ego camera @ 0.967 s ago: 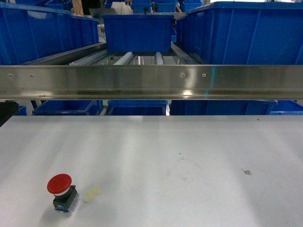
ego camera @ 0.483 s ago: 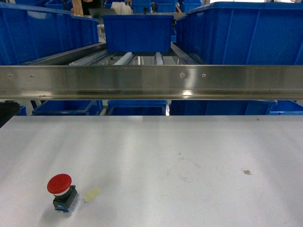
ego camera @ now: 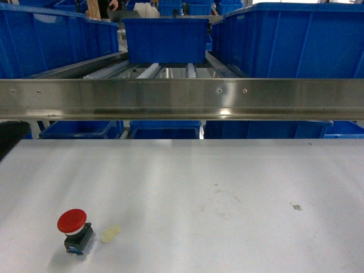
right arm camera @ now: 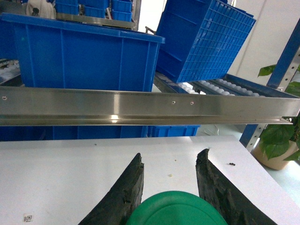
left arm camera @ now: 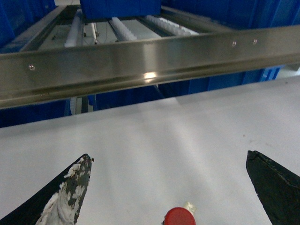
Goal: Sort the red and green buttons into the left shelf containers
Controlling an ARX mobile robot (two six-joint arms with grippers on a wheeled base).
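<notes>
A red button point(ego camera: 71, 227) with a round red cap on a black-and-blue base stands on the white table point(ego camera: 227, 170) at the near left. In the left wrist view its cap point(left arm camera: 179, 217) shows at the bottom edge, below and between the wide-apart fingers of my open left gripper point(left arm camera: 168, 155). My right gripper point(right arm camera: 170, 153) is shut on a green button, whose round green cap point(right arm camera: 176, 208) sits between the two black fingers above the table. Blue shelf containers stand behind the steel rail, one at the left point(ego camera: 51, 37). Only part of my left gripper shows in the head view, at the left edge.
A steel rail point(ego camera: 182, 98) runs across in front of the roller shelf. More blue bins stand at the middle point(ego camera: 165, 38) and right point(ego camera: 290, 40). A pale-yellow scrap point(ego camera: 110, 233) lies beside the red button. A potted plant point(right arm camera: 281, 140) stands off the table's right.
</notes>
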